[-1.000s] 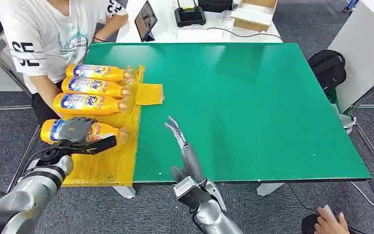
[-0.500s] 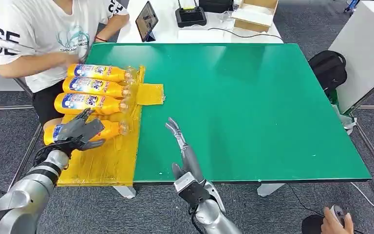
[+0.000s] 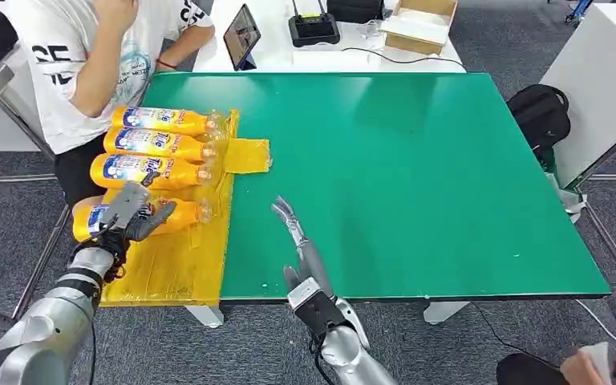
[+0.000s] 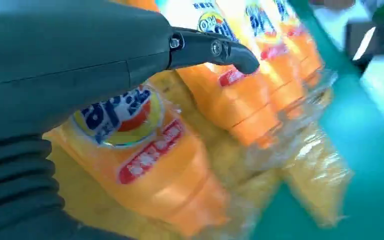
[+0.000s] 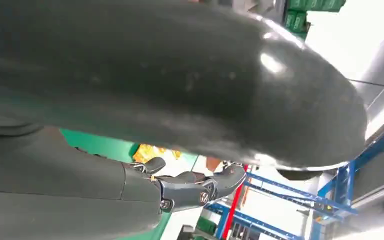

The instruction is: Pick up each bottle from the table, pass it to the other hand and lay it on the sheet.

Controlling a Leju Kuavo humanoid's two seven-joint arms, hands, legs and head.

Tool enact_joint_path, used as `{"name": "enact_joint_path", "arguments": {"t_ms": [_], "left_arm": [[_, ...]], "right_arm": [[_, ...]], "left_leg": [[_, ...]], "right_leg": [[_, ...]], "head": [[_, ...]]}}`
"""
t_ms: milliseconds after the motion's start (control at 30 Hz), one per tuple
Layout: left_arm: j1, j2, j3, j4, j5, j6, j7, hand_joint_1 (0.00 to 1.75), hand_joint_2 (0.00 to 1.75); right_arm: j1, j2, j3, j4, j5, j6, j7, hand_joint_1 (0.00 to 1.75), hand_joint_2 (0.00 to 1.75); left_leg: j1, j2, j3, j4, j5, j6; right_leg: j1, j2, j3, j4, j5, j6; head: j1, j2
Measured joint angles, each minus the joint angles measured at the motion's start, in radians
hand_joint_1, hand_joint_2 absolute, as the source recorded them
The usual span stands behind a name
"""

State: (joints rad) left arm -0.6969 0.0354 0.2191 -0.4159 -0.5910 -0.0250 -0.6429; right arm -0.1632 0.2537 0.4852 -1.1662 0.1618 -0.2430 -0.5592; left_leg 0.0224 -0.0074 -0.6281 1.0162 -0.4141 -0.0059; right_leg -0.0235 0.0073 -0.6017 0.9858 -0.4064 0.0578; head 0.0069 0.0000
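**Fourth bottle down on the sheet, left hand letting go**

Four orange bottles lie side by side on the yellow sheet (image 3: 178, 269) at the left end of the green desk (image 3: 417, 176), necks pointing toward the desk's middle. The nearest bottle (image 3: 175, 216) rests at the near end of the row, just beside the third bottle (image 3: 146, 171), with two more beyond it.

The left hand (image 3: 132, 213) sits over the label end of the nearest bottle. In the head view its fingers look spread and lifted, not wrapped round the body; in the left wrist view the nearest bottle (image 4: 145, 170) lies on the sheet beneath the hand (image 4: 70, 55), and one dark finger (image 4: 215, 50) juts out straight above it with a gap below. I judge the hand released, though whether the palm touches the label I cannot tell.

The right hand (image 3: 295, 228) stands upright over the bare desk near its front edge, fingers extended and apart, holding nothing.

By my reading the step in hand is the end of a placement: the bottle is laid and the grip is off. No bottle lies on the bare green surface, so the task looks close to done. The next move calls for lifting the left hand straight up and clear, without nudging the bottle, which could roll on its round side.

A person (image 3: 88, 64) sits at the desk's far left corner.
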Motion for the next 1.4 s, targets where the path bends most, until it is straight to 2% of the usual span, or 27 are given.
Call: {"name": "enact_joint_path", "arguments": {"t_ms": [100,200,233,300,333,367,400,467,633,733,833,1000,1200,1300,1400], "left_arm": [[0.033,-0.052,0.067,-0.072,0.156,0.128,-0.049,0.0,1.75],[0.051,-0.085,0.087,-0.134,0.179,0.162,-0.054,0.0,1.75],[0.063,-0.09,0.088,-0.152,0.189,0.18,-0.055,0.0,1.75],[0.119,-0.108,0.072,-0.294,0.32,0.344,-0.059,0.0,1.75],[0.147,-0.126,0.045,-0.376,0.407,0.482,-0.06,0.0,1.75],[0.173,-0.135,0.027,-0.439,0.454,0.555,-0.06,0.0,1.75],[0.199,-0.142,0.009,-0.49,0.476,0.565,-0.061,0.0,1.75],[0.234,-0.168,-0.023,-0.568,0.544,0.477,-0.061,0.0,1.75],[0.289,-0.22,-0.068,-0.685,0.586,0.401,-0.06,0.0,1.75],[0.336,-0.247,-0.089,-0.755,0.63,0.27,-0.06,0.0,1.75],[0.419,-0.283,-0.149,-0.84,0.645,0.209,-0.056,0.0,1.75],[0.542,-0.307,-0.261,-0.938,0.655,0.203,-0.049,0.0,1.75],[0.572,-0.307,-0.299,-0.974,0.659,0.204,-0.049,0.0,1.75],[0.596,-0.307,-0.31,-0.994,0.666,0.199,-0.04,0.0,1.75],[0.667,-0.31,-0.328,-1.035,0.632,0.222,-0.047,0.0,1.75]], "right_arm": [[0.001,0.006,-0.004,0.003,0.01,-0.006,0.006,0.0,0.0],[0.001,0.013,-0.004,0.005,0.013,-0.008,0.009,0.0,0.0],[0.001,0.014,-0.005,0.006,0.013,-0.009,0.009,0.0,1.75],[0.005,0.019,-0.005,0.006,0.0,-0.019,-0.012,0.0,1.75],[0.01,0.022,-0.007,0.005,-0.014,-0.033,-0.027,0.0,1.75],[0.014,0.024,-0.008,0.004,-0.021,-0.04,-0.037,0.0,1.75],[0.018,0.026,-0.011,0.002,-0.026,-0.053,-0.051,0.0,1.75],[0.035,0.03,-0.017,-0.022,-0.036,-0.096,-0.1,0.0,1.75],[0.05,0.032,-0.027,-0.061,-0.04,-0.144,-0.105,0.0,1.75],[0.075,0.027,-0.04,-0.115,-0.051,-0.201,-0.105,0.0,1.75],[0.109,0.021,-0.057,-0.171,-0.047,-0.23,-0.105,0.0,1.75],[0.175,0.01,-0.086,-0.219,-0.026,-0.236,-0.105,0.0,1.75],[0.197,0.007,-0.099,-0.234,-0.019,-0.237,-0.105,0.0,1.75],[0.212,0.004,-0.105,-0.234,-0.001,-0.274,-0.105,0.0,1.75],[0.25,-0.007,-0.115,-0.238,-0.053,-0.331,-0.105,0.0,1.75]], "left_leg": [[0.0,0.0,-0.001,0.0,0.0,0.0],[0.0,0.0,-0.002,0.0,0.0,0.0],[0.0,-0.001,-0.003,0.0,0.0,0.0],[0.0,0.005,-0.003,0.0,-0.001,-0.001],[0.0,0.005,-0.003,0.0,-0.002,-0.001],[0.0,0.004,-0.003,0.0,-0.002,-0.001],[0.0,0.004,-0.004,0.0,-0.002,-0.001],[0.0,-0.004,-0.006,0.0,-0.001,-0.001],[-0.001,0.001,-0.007,0.0,-0.002,-0.001],[-0.001,0.0,-0.006,0.0,-0.002,-0.001],[-0.001,0.0,-0.007,0.0,-0.003,0.0],[-0.001,0.0,-0.007,0.0,-0.005,0.0],[0.0,0.0,-0.007,0.0,-0.004,0.0],[0.0,0.001,-0.006,0.0,-0.004,0.0],[-0.001,0.002,-0.007,0.0,-0.005,0.001]], "right_leg": [[0.0,0.0,-0.001,0.0,0.0,0.0],[0.0,0.0,-0.002,0.0,0.0,0.0],[0.0,0.0,-0.002,0.0,0.0,0.0],[0.0,0.005,-0.005,0.0,0.0,0.0],[0.0,0.005,-0.006,0.0,0.0,0.0],[0.0,0.005,-0.007,0.0,0.0,0.0],[0.0,0.005,-0.008,0.0,0.0,0.0],[0.0,-0.002,-0.007,0.0,-0.002,0.001],[-0.001,0.001,-0.007,-0.001,0.0,0.0],[-0.001,0.0,-0.007,-0.001,-0.001,0.0],[-0.001,0.0,-0.007,-0.001,-0.001,0.0],[-0.001,0.0,-0.008,-0.002,-0.001,0.0],[0.0,0.0,-0.008,-0.001,-0.001,0.0],[0.0,0.0,-0.007,-0.001,-0.001,0.0],[-0.001,0.0,-0.007,-0.002,-0.002,0.0]], "head": [[0.0,0.0],[0.0,0.0],[0.0,0.0],[0.0,0.0],[0.0,0.0],[-0.001,0.0],[0.0,0.0],[0.0,0.0],[0.0,0.0],[0.0,0.0],[0.0,0.0],[0.0,0.0],[0.0,0.0],[0.0,0.0],[-0.001,0.0]]}}
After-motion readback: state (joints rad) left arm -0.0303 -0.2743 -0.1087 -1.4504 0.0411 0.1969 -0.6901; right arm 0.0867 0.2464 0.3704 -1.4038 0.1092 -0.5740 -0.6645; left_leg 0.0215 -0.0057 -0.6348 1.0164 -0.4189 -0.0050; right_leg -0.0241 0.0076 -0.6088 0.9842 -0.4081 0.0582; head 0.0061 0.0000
